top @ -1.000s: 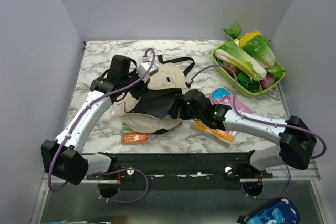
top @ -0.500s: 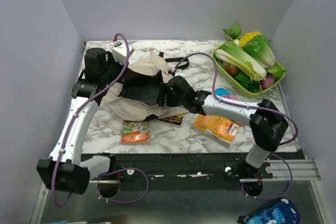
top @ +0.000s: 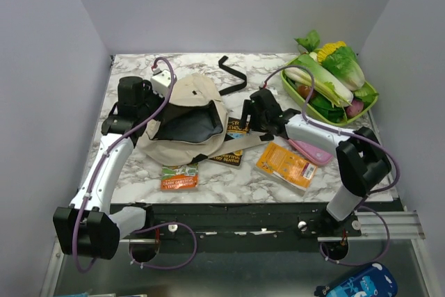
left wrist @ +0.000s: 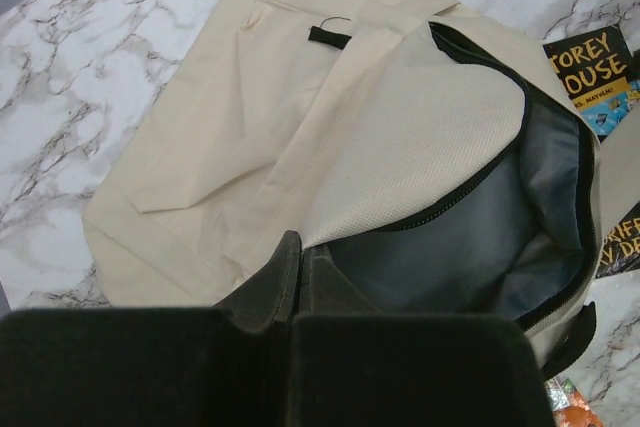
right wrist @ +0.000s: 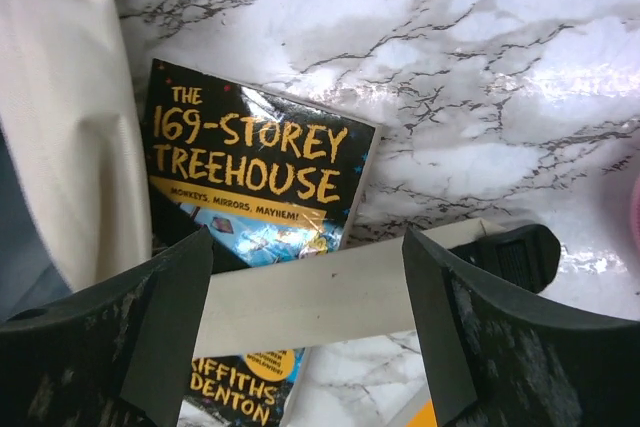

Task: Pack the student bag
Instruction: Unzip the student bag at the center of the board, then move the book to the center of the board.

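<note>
Currently the bag (top: pixel 182 99) lies slumped on the counter (top: pixel 132 67) with its mouth gaping and the dark lining showing, so it is ready to take things. My left jaws are closed on the bag's rim at its far-left edge. In the wrist view the two fingers (left wrist: pixel 285 272) meet with the fabric edge pinched between them, and I judge that grip is there to keep the mouth lifted and open. The right jaws are spread wide and hold nothing, hanging just right of the bag over the Treehouse book (right wrist: pixel 260 162). That book lies flat, its left edge touching or tucked under the bag's side; I cannot tell which. The beige strap (right wrist: pixel 320 292) runs out from the bag straight across the book's lower half, and I think that explains the wide spread: closing here would catch the strap along with the cover, so the strap probably needs clearing first or the book taking from its bare upper edge. An orange book (top: pixel 285 165) lies farther right of the bag, with a pink case (top: pixel 313 149) beyond it. A small book (top: pixel 179 177) sits just in front of the bag. Nothing I can see is inside the bag yet, so packing looks barely begun.
</note>
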